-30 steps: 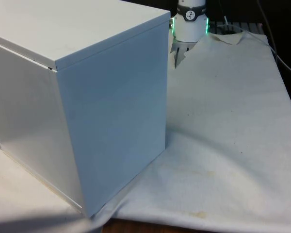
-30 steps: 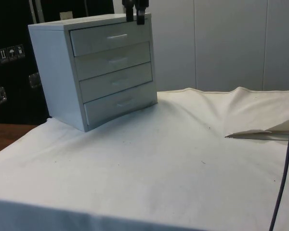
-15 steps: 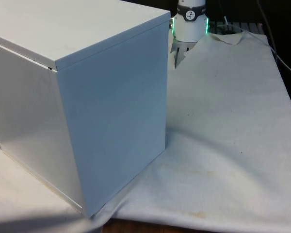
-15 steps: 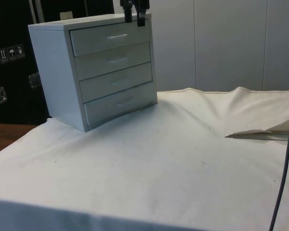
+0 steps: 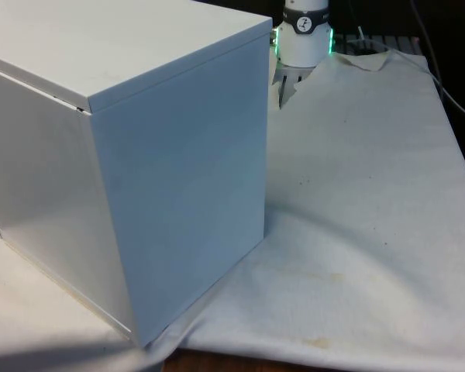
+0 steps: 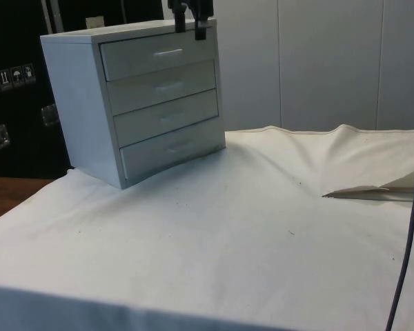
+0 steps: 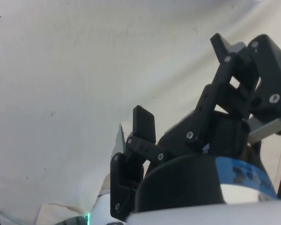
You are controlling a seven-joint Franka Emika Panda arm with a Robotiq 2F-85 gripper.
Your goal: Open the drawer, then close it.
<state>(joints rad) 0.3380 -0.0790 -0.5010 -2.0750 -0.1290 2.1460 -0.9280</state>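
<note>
Clearly the gripper [image 6: 191, 30] hangs fingers-down with its 2 fingers spread and holding nothing, in front of the top drawer of the chest [image 6: 83, 103]. All 4 drawers look shut, so I judge the opening is not yet begun. Next it must descend to the top drawer's handle [image 6: 169, 52] and pull.

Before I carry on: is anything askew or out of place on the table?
All four drawers of the chest sit flush and shut. The one oddity is the white cloth: it is rucked up into a raised fold at the side view's right. The pincer hangs in front of the chest's top drawer.
</note>
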